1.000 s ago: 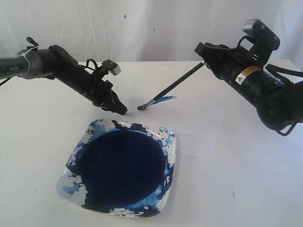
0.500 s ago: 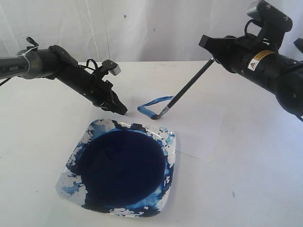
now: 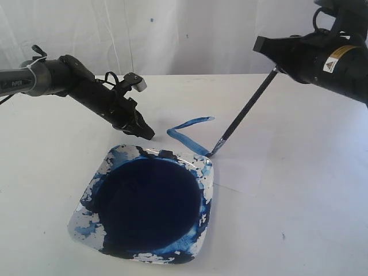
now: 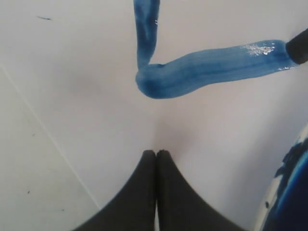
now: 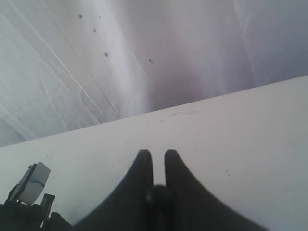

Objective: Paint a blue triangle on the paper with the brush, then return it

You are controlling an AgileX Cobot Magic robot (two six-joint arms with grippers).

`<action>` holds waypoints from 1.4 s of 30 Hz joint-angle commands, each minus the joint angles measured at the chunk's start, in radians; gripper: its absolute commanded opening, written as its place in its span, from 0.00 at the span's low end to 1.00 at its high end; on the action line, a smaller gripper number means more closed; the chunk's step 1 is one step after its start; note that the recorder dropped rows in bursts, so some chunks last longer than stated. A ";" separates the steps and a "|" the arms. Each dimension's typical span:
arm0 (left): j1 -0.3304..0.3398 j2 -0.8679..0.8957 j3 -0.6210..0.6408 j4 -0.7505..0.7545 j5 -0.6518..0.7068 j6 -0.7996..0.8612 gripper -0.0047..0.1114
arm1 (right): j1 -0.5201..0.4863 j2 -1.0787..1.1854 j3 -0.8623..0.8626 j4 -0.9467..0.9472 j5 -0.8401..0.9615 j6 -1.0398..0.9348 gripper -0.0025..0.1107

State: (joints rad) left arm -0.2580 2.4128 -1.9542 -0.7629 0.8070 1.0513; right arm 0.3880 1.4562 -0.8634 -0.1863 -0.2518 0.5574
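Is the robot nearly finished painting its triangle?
Not quite. Done: two sides of the blue triangle are painted and meet in a corner on the paper. In hand: the right pincer holds the brush, whose tip touches the paper at the end of the second side. Left: the third side that closes the shape, then putting the brush back.

1. We count two grippers: left gripper point(image 4: 156, 155), right gripper point(image 5: 154, 156)
2. We count one brush point(image 3: 247, 109)
3. We count one dish point(image 3: 77, 221) and one paper point(image 3: 241, 167)
4. We count two blue strokes point(image 3: 192, 122) point(image 3: 187, 142)
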 commanded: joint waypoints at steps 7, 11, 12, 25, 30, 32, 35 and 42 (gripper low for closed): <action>-0.005 -0.003 0.005 -0.012 0.012 0.003 0.04 | 0.000 -0.019 -0.003 -0.012 -0.225 -0.054 0.03; -0.005 -0.003 0.005 -0.012 0.014 0.003 0.04 | 0.000 -0.019 -0.003 0.037 -0.305 -0.182 0.03; -0.005 -0.003 0.005 -0.012 0.014 0.003 0.04 | 0.000 -0.019 -0.003 0.060 -0.307 -0.213 0.03; -0.005 -0.003 0.005 -0.012 0.012 0.001 0.04 | 0.000 0.127 -0.003 0.287 -0.418 -0.415 0.03; -0.005 -0.003 0.005 -0.012 0.012 -0.001 0.04 | 0.000 0.194 -0.003 0.328 -0.496 -0.412 0.03; -0.005 -0.003 0.005 -0.012 0.012 -0.001 0.04 | 0.000 0.214 -0.003 0.328 -0.519 -0.380 0.03; -0.005 -0.001 0.005 -0.012 0.012 -0.001 0.04 | 0.000 0.236 -0.003 0.325 -0.549 -0.319 0.03; -0.005 0.003 0.005 -0.012 0.012 -0.001 0.04 | 0.000 0.271 -0.003 0.325 -0.601 -0.279 0.03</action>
State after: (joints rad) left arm -0.2580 2.4128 -1.9542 -0.7629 0.8070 1.0513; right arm 0.3880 1.7179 -0.8639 0.1397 -0.8206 0.2491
